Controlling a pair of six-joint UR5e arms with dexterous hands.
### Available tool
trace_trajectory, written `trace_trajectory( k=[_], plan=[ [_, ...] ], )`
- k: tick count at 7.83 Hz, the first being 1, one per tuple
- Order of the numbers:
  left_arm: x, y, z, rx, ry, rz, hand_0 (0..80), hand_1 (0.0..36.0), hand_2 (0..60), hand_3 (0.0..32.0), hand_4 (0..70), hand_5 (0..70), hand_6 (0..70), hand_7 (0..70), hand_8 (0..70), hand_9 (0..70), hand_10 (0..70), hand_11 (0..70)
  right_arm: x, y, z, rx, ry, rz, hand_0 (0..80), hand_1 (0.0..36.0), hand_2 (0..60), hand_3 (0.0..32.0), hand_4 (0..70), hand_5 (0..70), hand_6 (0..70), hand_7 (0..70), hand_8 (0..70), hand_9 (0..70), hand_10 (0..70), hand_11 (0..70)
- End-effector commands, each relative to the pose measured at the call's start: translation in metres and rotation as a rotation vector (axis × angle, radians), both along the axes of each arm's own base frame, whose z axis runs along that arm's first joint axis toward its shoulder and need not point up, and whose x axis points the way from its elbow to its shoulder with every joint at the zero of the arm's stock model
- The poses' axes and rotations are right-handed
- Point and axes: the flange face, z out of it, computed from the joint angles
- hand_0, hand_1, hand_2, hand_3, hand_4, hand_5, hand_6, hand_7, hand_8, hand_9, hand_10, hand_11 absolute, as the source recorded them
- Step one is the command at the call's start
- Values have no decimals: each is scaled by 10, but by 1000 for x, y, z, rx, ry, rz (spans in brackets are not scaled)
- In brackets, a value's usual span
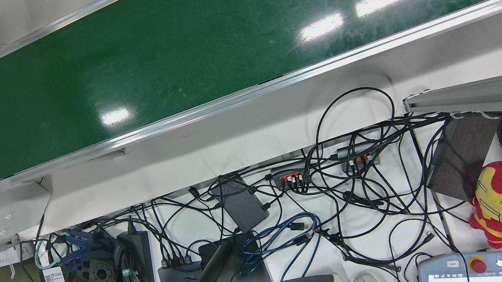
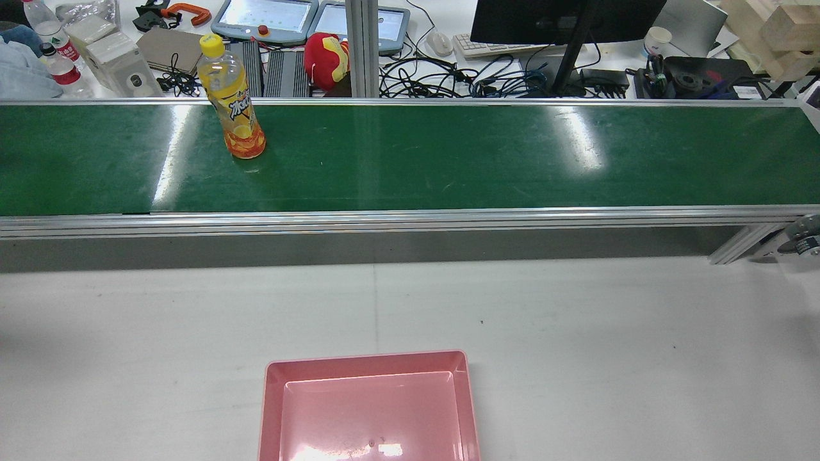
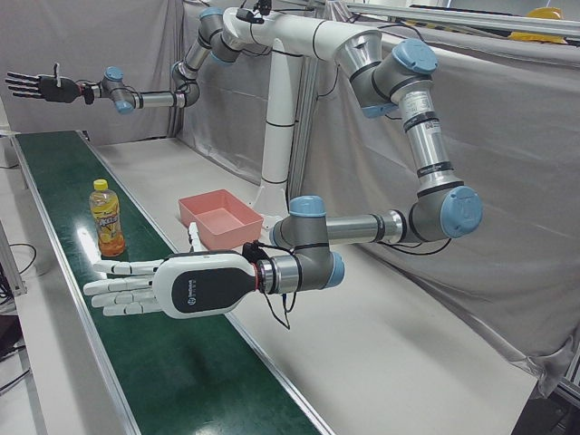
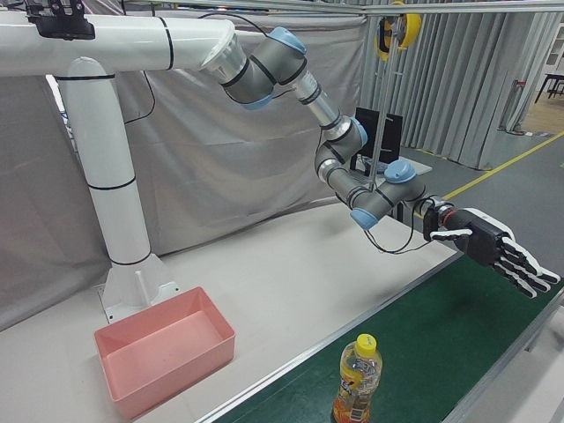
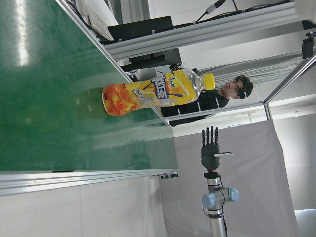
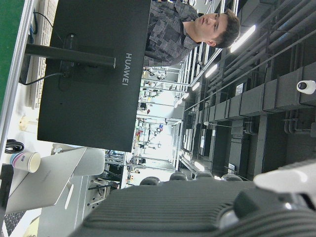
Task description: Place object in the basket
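An orange-drink bottle with a yellow cap (image 2: 234, 102) stands upright on the green belt, toward the robot's left; it also shows in the left-front view (image 3: 107, 217), the right-front view (image 4: 357, 379) and the left hand view (image 5: 153, 91). The pink basket (image 2: 368, 362) sits empty on the white table in front of the pedestal (image 3: 195, 201) (image 4: 176, 374). My left hand (image 3: 172, 285) (image 4: 489, 247) is open, fingers straight, hovering over the belt a short way from the bottle, not touching it. My right hand (image 3: 41, 86) (image 5: 210, 150) is open and empty, held high at the belt's far end.
The green conveyor belt (image 2: 448, 153) has aluminium rails along both edges. Behind it is a desk with a monitor (image 6: 94, 74), tangled cables (image 1: 347, 172), a red plush toy (image 2: 327, 57) and water bottles (image 2: 54, 45). A person (image 5: 232, 91) stands beyond the belt.
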Motion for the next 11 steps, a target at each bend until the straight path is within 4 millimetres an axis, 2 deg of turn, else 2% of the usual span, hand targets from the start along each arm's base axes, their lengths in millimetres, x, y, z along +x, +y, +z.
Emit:
trace_trajectory(
  k=[1,2,3,4,5,6,8,9,10,11],
  plan=[
    [1,-1,-3,1,0,1,524,75,0,0,64,150,0,0,19,33,36,67,0,0,0,-1,0,0,0,0,0,0,0,0,0,0,0,0,0,0],
    [4,-3,-7,11,-5,0,485,26,0,0,43,141,0,0,23,39,26,48,0,0,0,-1,0,0,0,0,0,0,0,0,0,0,0,0,0,0],
    [31,-3,-9,21,3,31,484,21,0,0,42,134,0,0,25,41,31,55,0,0,-1,1,0,0,0,0,0,0,0,0,0,0,0,0,0,0],
    [65,-2,-11,21,19,40,502,36,0,0,44,118,0,0,18,33,43,74,0,0,-1,1,0,0,0,0,0,0,0,0,0,0,0,0,0,0],
    [101,5,-29,47,26,35,524,66,0,0,62,120,0,0,26,43,45,80,0,0,-1,1,0,0,0,0,0,0,0,0,0,0,0,0,0,0],
    [106,8,-38,54,7,12,564,101,0,0,79,127,0,0,30,47,43,81,0,0,0,-1,0,0,0,0,0,0,0,0,0,0,0,0,0,0],
    [117,0,-51,54,-41,10,581,113,0,0,95,133,0,0,21,35,36,72,0,0,-1,1,0,0,0,0,0,0,0,0,0,0,0,0,0,0],
    [157,6,-51,48,-44,72,575,113,0,0,94,138,0,0,21,36,33,67,0,0,0,-1,0,0,0,0,0,0,0,0,0,0,0,0,0,0],
    [172,4,-62,59,-55,86,577,116,0,0,97,146,0,0,22,38,34,68,0,0,-1,1,0,0,0,0,0,0,0,0,0,0,0,0,0,0],
    [177,-2,-75,69,-64,84,575,121,0,0,101,144,0,0,27,45,36,72,0,0,0,-1,0,2,0,0,0,0,0,0,0,0,0,0,0,0]
  ],
)
